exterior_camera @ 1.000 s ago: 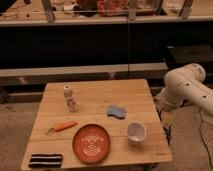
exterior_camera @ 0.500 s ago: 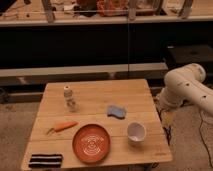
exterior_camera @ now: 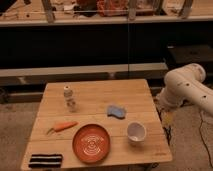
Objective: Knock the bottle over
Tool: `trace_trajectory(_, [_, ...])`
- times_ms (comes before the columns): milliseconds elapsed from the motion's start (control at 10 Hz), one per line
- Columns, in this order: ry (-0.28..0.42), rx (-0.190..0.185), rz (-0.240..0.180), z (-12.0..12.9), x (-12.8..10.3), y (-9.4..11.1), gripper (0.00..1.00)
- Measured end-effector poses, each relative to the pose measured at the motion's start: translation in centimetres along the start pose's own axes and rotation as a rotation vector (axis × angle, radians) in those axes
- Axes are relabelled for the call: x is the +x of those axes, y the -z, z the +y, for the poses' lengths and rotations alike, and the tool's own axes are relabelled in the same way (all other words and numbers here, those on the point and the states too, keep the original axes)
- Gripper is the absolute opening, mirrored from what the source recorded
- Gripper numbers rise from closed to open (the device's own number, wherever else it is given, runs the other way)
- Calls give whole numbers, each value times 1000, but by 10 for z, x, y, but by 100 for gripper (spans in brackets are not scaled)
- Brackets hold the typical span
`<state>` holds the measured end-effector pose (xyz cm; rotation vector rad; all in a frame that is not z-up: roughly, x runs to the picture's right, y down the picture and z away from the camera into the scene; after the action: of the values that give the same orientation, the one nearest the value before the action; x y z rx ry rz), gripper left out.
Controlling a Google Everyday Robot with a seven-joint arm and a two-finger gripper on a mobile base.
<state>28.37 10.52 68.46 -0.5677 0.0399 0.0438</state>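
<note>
Camera view: bottle [exterior_camera: 70,99] stays upright, jaws unmoved beside table [exterior_camera: 100,90].

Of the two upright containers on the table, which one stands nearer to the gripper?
The white cup, front right; the gripper hangs just right of the table. The bottle stands far left.

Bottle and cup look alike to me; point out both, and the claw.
bottle [exterior_camera: 69,99], camera view, clear body.
white cup [exterior_camera: 136,139], camera view, front wall.
claw [exterior_camera: 167,118], camera view, tip, right of table [exterior_camera: 142,97].

Bottle [exterior_camera: 69,98] back-left on table [exterior_camera: 136,94], gripper [exterior_camera: 167,118] off right edge
</note>
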Motion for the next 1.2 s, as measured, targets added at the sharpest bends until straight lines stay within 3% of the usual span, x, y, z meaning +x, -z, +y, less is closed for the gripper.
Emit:
trace_trajectory(400, [1, 1, 0, 0, 0, 0, 80])
trace_trajectory(700, [80, 31, -5, -19, -31, 1, 80])
trace_trajectory(1200, [131, 60, -1, -28, -41, 3, 80])
